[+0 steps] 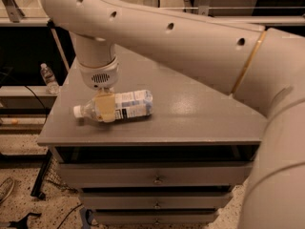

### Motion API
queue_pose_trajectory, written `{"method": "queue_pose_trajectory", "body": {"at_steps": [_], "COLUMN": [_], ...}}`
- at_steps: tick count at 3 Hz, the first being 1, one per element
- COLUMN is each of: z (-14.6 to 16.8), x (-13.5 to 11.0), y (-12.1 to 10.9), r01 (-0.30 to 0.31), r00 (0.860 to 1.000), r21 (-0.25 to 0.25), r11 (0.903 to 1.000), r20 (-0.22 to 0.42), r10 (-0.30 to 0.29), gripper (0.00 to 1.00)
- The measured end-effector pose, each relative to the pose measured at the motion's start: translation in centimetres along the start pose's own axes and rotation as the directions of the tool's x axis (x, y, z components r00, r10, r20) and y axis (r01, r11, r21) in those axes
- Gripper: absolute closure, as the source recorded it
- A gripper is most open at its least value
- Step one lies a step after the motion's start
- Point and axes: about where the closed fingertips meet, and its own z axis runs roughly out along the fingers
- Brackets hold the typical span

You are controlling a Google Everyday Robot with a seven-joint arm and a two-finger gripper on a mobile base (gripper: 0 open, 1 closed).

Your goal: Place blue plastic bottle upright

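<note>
The blue plastic bottle [128,105] lies on its side near the front left of the grey cabinet top [190,113]. Its white cap [76,111] points left, and its pale blue-and-white label faces me. My gripper [105,107] comes straight down from the wrist above and straddles the bottle just behind its neck. One beige finger [106,110] shows across the front of the bottle; the other is hidden behind it. The gripper is closing on the bottle. The cap end sits slightly nearer the front than the base end.
A smaller clear water bottle [49,79] stands on a lower surface left of the cabinet. Drawers [155,178] run below the top. My large arm [200,42] spans the back and right of the view. Cables and a stand lie on the floor at the left.
</note>
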Motion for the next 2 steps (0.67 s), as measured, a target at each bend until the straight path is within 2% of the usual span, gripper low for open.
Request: {"method": "queue_pose_trajectory", "body": {"at_steps": [1, 2], "z": [-3.9, -8.5], "x": [0.2, 1.3], "y": [-0.4, -0.4], "r01": [0.009, 0.039], "r00": [0.991, 0.949], "r21": [0.069, 0.137], "r11": [0.9976, 0.9899], "r20": [0.134, 0.306], "r10": [-0.019, -0.08], "gripper": [0.99, 1.0]}}
